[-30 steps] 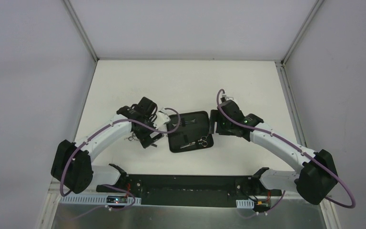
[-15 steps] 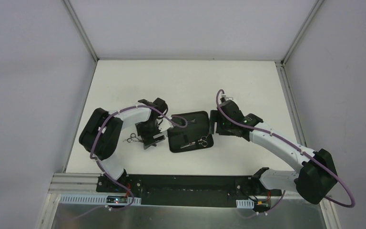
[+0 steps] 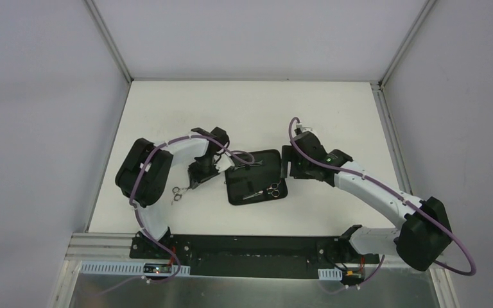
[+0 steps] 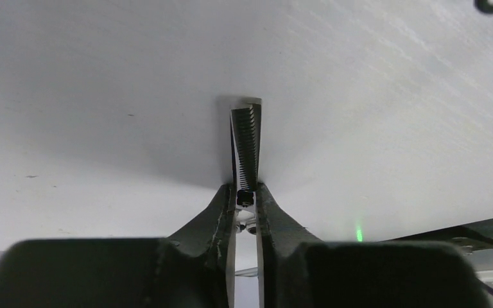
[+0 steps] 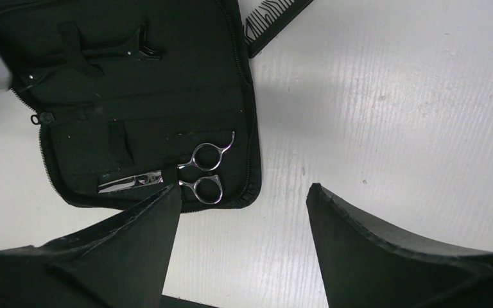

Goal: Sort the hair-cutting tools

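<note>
While I log the overhead view first: the left gripper [image 3: 198,179] is tipped down to the white tabletop [image 3: 244,109], just off the left edge of the flat black rectangular zip case [image 3: 232,192], which lies open. On that gripper's near-left side stick out the handles of the silver ring-handled scissors [image 3: 178,194] held in its jaws. The right gripper [image 3: 287,164] hangs just off the case's right edge.

Left wrist view: the left gripper [image 4: 245,187] has its jaws pinched narrow on a slim dark toothed tool [image 4: 246,144] that juts ahead of the fingertips towards the tabletop. It is the scissors' toothed blade, not a comb. My judgement: only the fingertips hold it, so I would lift slowly and keep the wrist steady, lest the tool swing or slip.

Right wrist view: the right gripper [image 5: 244,187] is spread wide, holding nothing. Ahead and to its left, the case [image 5: 167,109] holds the cased silver ring-handled scissors [image 5: 202,174] in its nearer half and a thin dark clip [image 5: 138,50] in the farther half. A black toothed comb [image 5: 275,15] lies outside, just beyond the case's far corner.
</note>
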`<action>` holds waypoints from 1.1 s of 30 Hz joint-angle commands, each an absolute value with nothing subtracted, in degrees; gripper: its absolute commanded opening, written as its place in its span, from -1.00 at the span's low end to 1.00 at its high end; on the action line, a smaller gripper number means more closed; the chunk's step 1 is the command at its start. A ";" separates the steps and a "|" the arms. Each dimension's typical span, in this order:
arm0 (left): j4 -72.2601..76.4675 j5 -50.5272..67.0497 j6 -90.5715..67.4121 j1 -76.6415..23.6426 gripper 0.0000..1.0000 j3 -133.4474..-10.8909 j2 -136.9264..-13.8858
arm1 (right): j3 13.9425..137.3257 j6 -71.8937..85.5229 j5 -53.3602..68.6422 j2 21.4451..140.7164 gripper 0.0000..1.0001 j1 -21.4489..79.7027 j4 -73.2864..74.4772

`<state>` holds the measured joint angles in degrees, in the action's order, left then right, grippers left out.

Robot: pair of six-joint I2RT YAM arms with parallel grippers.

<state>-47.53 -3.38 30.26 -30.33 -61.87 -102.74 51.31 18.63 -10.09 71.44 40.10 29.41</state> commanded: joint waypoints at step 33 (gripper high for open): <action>-37.15 22.08 16.93 -32.21 -1.00 -64.94 -82.45 | 61.27 40.66 17.17 83.68 0.42 39.21 7.80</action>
